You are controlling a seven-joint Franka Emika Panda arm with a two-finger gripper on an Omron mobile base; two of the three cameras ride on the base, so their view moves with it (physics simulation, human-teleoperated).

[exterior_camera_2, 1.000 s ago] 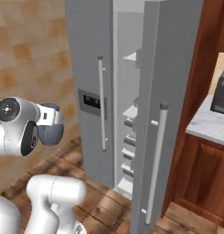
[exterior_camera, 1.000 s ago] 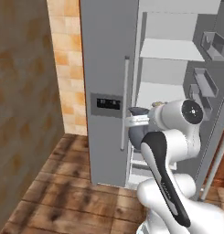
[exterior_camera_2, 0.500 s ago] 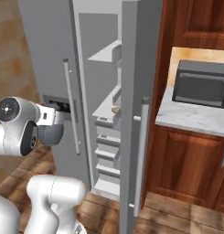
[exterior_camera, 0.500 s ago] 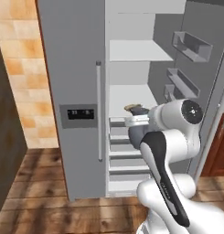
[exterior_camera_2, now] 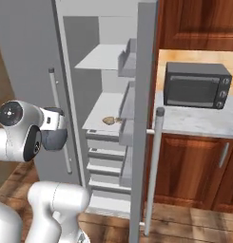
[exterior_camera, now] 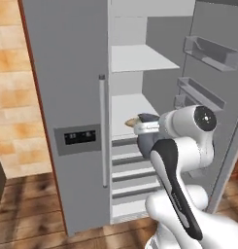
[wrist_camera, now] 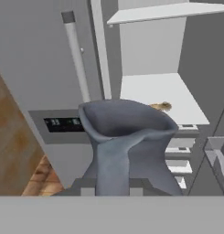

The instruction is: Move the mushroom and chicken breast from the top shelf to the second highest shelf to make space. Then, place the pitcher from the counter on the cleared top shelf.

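Observation:
The dark grey-blue pitcher (wrist_camera: 127, 137) looms close in the hand view, with my gripper (exterior_camera: 141, 128) shut on it in front of the open fridge. The top shelf (exterior_camera: 140, 58) (exterior_camera_2: 101, 59) is bare. On the second highest shelf (exterior_camera: 132, 104) (exterior_camera_2: 106, 111), near its front, lies the tan chicken breast (exterior_camera: 131, 121) (exterior_camera_2: 109, 120) (wrist_camera: 160, 106). I cannot tell the mushroom apart from that tan lump at this size. My fingertips show on both sides of the pitcher's handle in the hand view.
The fridge's closed left door (exterior_camera: 67, 97) has a steel bar handle (exterior_camera: 103, 131). Its open right door (exterior_camera_2: 144, 118) with bins stands between the fridge and the marble counter (exterior_camera_2: 199, 126), which carries a black microwave (exterior_camera_2: 196, 85). Drawers (exterior_camera: 127, 170) sit below the shelves.
The whole picture has shifted as the base moved: the fridge interior now sits in the middle and closer. The arm keeps the same pose, with the pitcher still held.

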